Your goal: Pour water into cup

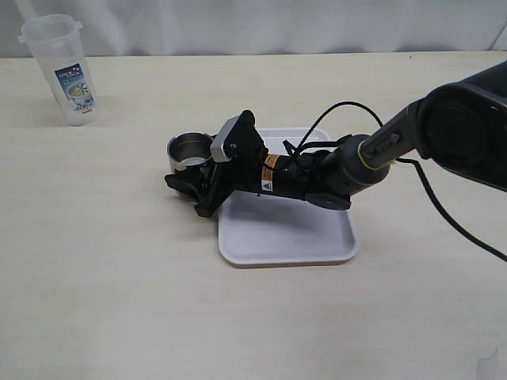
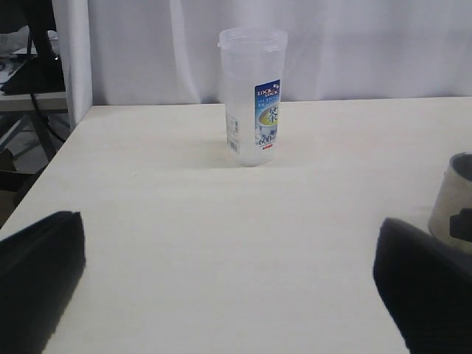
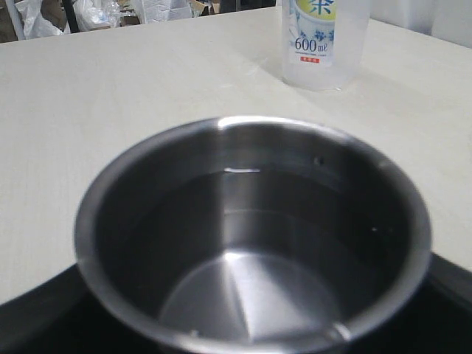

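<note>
The cup (image 1: 191,150), a small shiny steel cylinder, is just left of the white tray (image 1: 317,237). My right gripper (image 1: 194,170) reaches across the tray and is shut on the cup, one black finger on each side. In the right wrist view the cup (image 3: 251,236) fills the frame, with a faint waterline on its dark inner wall. Whether it rests on the table I cannot tell. My left gripper (image 2: 232,295) is open above bare table, nothing between its fingers (image 2: 37,276). The cup's edge (image 2: 457,195) shows at that view's side.
A tall translucent plastic container (image 1: 63,71) with a blue-green label stands upright at the table's far left corner, also seen in the left wrist view (image 2: 253,96) and behind the cup (image 3: 324,40). The right arm and its cables lie over the tray.
</note>
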You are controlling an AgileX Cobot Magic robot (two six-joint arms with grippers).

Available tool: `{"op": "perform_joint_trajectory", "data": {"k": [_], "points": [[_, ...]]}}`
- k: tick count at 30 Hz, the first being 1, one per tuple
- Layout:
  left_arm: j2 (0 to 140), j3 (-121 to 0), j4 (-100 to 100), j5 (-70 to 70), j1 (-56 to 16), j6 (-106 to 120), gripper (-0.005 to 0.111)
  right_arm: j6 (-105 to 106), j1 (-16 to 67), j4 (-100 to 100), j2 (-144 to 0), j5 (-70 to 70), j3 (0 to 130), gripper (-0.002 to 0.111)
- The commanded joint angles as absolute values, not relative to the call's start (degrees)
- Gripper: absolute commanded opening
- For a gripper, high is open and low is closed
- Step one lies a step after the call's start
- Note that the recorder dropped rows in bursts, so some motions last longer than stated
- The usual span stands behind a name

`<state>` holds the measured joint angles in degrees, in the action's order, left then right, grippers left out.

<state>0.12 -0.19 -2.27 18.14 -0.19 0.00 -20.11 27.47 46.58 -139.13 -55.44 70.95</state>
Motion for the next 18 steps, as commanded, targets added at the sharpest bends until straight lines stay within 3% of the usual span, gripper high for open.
{"op": "perform_joint_trajectory", "data": {"k": [1, 11, 13, 18], "points": [[0.0, 0.0, -2.4, 17.9, -0.4, 0.0, 0.102, -20.1, 27.5, 46.9, -139.0, -53.6, 70.6, 0.004], [0.0, 0.0, -3.0, 18.0, -0.4, -2.0, 0.101, -20.1, 27.5, 46.9, -139.0, -53.6, 70.6, 0.004], [0.0, 0.0, -3.0, 18.1, -0.4, -2.0, 0.093, -20.1, 27.5, 46.9, -139.0, -53.6, 70.6, 0.004], [0.0, 0.0, -3.5, 18.3, -0.4, -1.3, 0.051, -20.1, 27.5, 46.9, -139.0, -53.6, 70.6, 0.004]]}}
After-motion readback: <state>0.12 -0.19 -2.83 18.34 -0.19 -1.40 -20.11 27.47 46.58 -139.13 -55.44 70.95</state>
